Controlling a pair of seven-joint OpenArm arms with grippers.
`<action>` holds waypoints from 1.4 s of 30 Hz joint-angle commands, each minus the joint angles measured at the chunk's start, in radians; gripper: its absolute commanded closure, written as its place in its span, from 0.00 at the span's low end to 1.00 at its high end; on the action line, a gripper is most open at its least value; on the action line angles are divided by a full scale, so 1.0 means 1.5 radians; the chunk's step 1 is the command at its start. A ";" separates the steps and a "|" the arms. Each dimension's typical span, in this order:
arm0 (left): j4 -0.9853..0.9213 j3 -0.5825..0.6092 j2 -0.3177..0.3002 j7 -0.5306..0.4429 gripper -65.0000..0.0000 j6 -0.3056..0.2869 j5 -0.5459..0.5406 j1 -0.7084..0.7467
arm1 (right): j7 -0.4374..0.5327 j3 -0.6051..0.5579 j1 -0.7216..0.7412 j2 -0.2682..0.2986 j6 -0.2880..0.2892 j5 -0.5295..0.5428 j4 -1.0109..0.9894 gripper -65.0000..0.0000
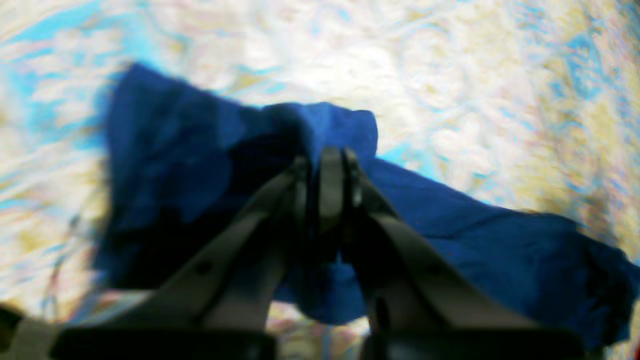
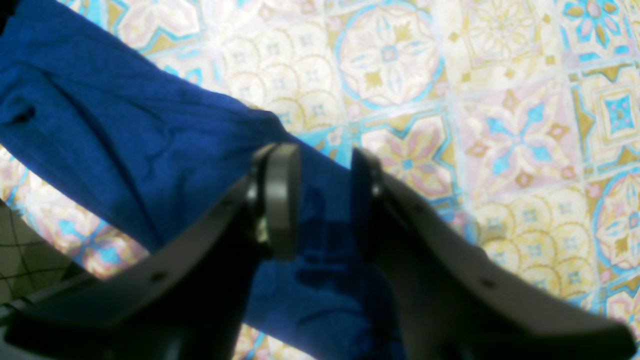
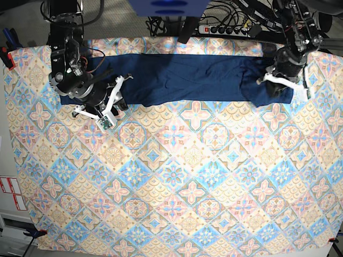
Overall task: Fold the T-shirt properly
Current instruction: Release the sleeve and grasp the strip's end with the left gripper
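Note:
The dark navy T-shirt (image 3: pixel 182 77) lies stretched in a long band across the far side of the table. In the base view its right end is bunched up under my left gripper (image 3: pixel 274 76). The left wrist view shows that gripper (image 1: pixel 325 160) shut, pinching a raised fold of the T-shirt (image 1: pixel 190 165). My right gripper (image 3: pixel 115 91) hangs over the band's left end. In the right wrist view its jaws (image 2: pixel 325 165) stand apart, with flat T-shirt cloth (image 2: pixel 125 135) showing in the gap beneath them.
A pastel patterned tablecloth (image 3: pixel 177 176) covers the whole table. Cables and a power strip (image 3: pixel 230 27) lie behind the far edge. Both arm bases stand at the far corners.

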 commanded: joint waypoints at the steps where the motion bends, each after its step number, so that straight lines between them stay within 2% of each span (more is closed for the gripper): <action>1: 0.014 -0.018 -0.009 -0.014 1.00 -0.003 -0.006 -0.001 | 0.012 0.003 0.006 0.005 0.002 0.005 0.011 0.73; 5: 0.011 -0.045 -0.011 -0.014 1.00 -0.003 -0.004 0.001 | 0.012 0.002 0.006 0.005 0.002 0.005 0.011 0.73; 8: 0.007 -0.046 -0.030 -0.013 1.00 -0.003 -0.003 0.000 | 0.012 0.002 0.006 0.005 0.002 0.005 0.011 0.73; 17: -0.027 -0.042 -0.028 -0.007 1.00 -0.003 -0.004 0.002 | 0.012 0.006 0.003 0.005 0.002 0.005 0.011 0.73; 19: -0.025 -0.044 -0.029 -0.007 0.93 -0.003 -0.004 0.016 | 0.012 0.006 0.003 0.005 0.002 0.005 0.012 0.73; 23: -0.020 -0.052 -0.032 -0.007 0.72 0.000 -0.005 0.029 | 0.012 0.007 0.003 0.005 0.002 0.005 0.012 0.73; 25: -0.020 -0.091 -0.031 -0.008 0.62 0.000 -0.005 0.034 | 0.012 0.007 0.003 0.005 0.002 0.005 0.012 0.73; 27: -0.020 -0.130 -0.030 -0.009 0.57 0.000 -0.005 0.033 | 0.012 0.005 0.004 0.005 0.002 0.005 0.012 0.73; 29: -0.021 -0.153 -0.035 -0.012 0.56 -0.001 -0.005 0.031 | 0.012 0.003 0.005 0.005 0.002 0.005 0.011 0.73; 36: -0.085 -0.151 -0.113 -0.003 0.55 -0.003 -0.002 0.010 | 0.012 0.002 0.006 0.005 0.002 0.005 0.011 0.73; 40: -0.161 -0.042 -0.202 0.063 0.55 -0.004 -0.006 -0.037 | 0.012 0.002 0.005 0.005 0.002 0.005 0.011 0.73; 42: -0.191 -0.005 -0.228 0.092 0.55 -0.004 -0.008 -0.057 | 0.012 0.002 0.004 0.005 0.002 0.005 0.012 0.73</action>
